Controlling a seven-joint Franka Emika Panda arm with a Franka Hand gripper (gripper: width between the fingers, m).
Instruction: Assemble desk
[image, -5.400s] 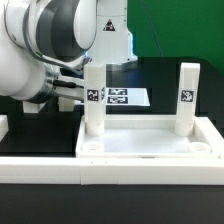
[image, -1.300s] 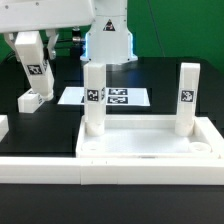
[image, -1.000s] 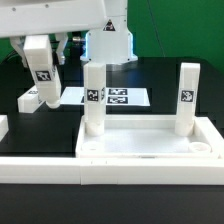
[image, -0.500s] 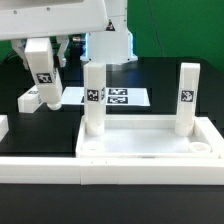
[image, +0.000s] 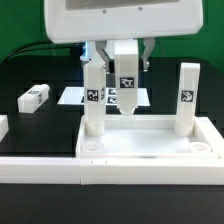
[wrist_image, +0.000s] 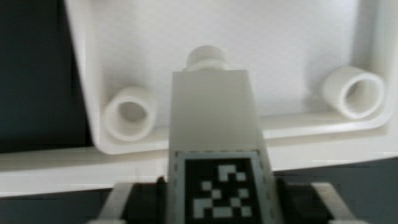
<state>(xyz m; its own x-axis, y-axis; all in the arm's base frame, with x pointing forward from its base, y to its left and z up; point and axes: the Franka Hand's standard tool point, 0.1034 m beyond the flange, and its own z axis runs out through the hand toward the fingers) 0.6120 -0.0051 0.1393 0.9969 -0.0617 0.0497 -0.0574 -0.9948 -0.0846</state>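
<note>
At the exterior view's left edge a white piece (image: 3, 126) is cut off by the frame. Near it a loose leg (image: 33, 97) lies flat on the black surface (image: 40, 135). The marker board (image: 110, 97) is partly hidden behind the legs. The tabletop (image: 150, 148) holds the left leg (image: 93, 100) and the right leg (image: 187, 95) upright. Between them the gripper (image: 127, 68), jaws partly closed, clamps a third leg (image: 127, 95) upright. Its lower end touches nothing.
</note>
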